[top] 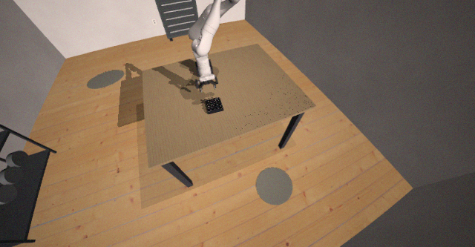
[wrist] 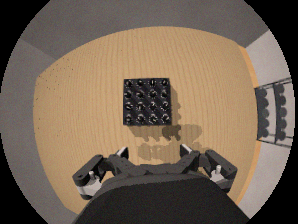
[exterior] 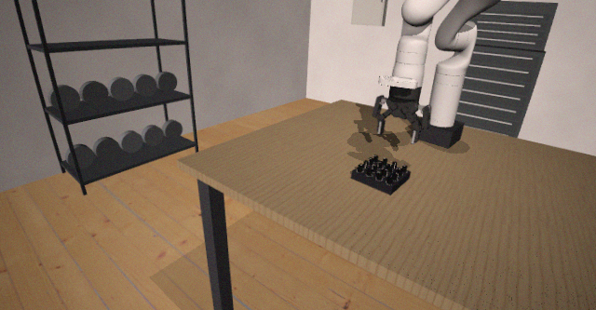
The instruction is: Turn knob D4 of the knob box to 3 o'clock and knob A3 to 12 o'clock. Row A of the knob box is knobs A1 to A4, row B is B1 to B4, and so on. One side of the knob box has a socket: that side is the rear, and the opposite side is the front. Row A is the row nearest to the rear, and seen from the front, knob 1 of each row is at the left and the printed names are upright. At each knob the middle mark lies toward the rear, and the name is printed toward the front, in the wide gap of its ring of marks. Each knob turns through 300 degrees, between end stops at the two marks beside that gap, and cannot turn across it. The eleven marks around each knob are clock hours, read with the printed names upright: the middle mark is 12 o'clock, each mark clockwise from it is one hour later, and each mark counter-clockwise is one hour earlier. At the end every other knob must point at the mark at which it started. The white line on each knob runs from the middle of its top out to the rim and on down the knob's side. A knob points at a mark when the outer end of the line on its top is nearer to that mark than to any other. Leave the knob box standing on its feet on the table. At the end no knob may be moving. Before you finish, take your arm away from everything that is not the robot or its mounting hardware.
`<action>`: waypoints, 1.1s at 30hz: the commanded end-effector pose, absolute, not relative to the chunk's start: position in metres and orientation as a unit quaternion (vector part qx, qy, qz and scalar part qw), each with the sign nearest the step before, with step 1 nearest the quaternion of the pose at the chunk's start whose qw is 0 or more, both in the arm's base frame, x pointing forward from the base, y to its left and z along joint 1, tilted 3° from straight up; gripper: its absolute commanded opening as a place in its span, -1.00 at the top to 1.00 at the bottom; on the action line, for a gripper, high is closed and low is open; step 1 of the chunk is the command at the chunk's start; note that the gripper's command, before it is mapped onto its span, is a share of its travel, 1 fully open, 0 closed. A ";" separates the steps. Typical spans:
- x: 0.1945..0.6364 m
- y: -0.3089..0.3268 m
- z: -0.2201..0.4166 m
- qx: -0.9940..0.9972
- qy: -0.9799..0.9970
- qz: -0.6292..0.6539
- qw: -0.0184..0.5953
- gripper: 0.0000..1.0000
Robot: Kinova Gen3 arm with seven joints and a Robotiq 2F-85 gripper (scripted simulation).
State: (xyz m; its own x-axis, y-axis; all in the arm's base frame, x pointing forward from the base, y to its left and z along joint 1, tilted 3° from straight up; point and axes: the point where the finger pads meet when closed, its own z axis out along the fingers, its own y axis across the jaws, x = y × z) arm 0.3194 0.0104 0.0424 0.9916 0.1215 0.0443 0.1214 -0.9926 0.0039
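The black knob box [top: 214,105] [exterior: 383,177] [wrist: 147,102] stands on its feet near the middle of the wooden table [top: 178,136] [exterior: 298,194] [wrist: 80,116]. It carries a grid of small black knobs; their white lines and the printed names are too small to read. My gripper [top: 207,85] [exterior: 397,130] [wrist: 154,151] is open and empty. It hangs above the table a short way behind the box, toward the arm's base, and touches nothing.
The arm's black base [exterior: 442,134] sits on the table behind the box. A dark shelf rack [exterior: 107,91] with grey cylinders stands on the floor to the left. A dark drawer cabinet [top: 174,6] stands by the wall. Two grey round discs [top: 274,185] [top: 105,78] lie on the floor.
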 end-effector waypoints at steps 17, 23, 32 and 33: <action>0.320 0.011 0.043 0.998 0.065 0.025 0.002 -1.00; 0.321 0.011 0.043 0.998 0.063 0.025 0.002 -1.00; 0.324 0.011 0.043 0.999 0.036 0.026 0.001 -1.00; 0.324 0.011 0.043 0.999 0.030 0.026 0.001 -1.00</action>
State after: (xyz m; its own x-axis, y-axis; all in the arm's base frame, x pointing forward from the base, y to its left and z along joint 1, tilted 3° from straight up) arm 0.3212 0.0105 0.0425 0.9947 0.0909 0.0475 0.0908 -0.9959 0.0049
